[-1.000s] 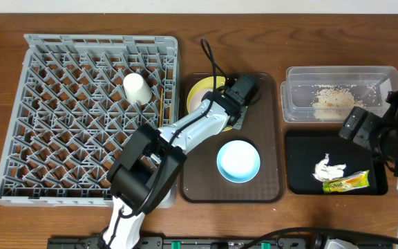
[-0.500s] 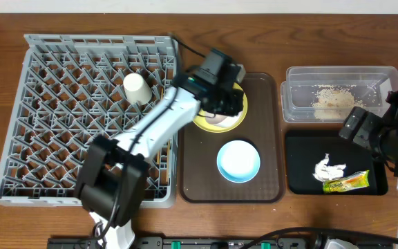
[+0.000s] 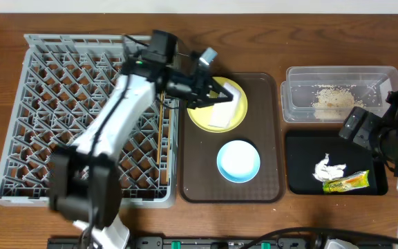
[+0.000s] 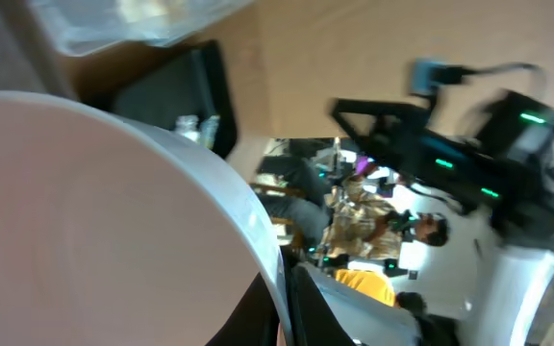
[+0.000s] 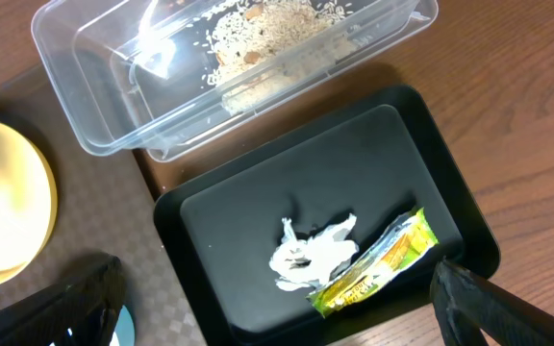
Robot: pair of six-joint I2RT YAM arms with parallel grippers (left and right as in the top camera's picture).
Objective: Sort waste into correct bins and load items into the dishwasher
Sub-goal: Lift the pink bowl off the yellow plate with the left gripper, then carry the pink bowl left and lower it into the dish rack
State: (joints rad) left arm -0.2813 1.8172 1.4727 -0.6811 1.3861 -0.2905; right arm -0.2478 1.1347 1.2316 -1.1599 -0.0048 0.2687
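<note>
Snugly within the left pincer: white bowl.

View blurred. The curved wall of a white bowl fills the left and lower frame, close to the lens. Beyond its rim lie the brown worktop, a black tray and a clear tub at the top edge. The right arm shows green lights.
</note>
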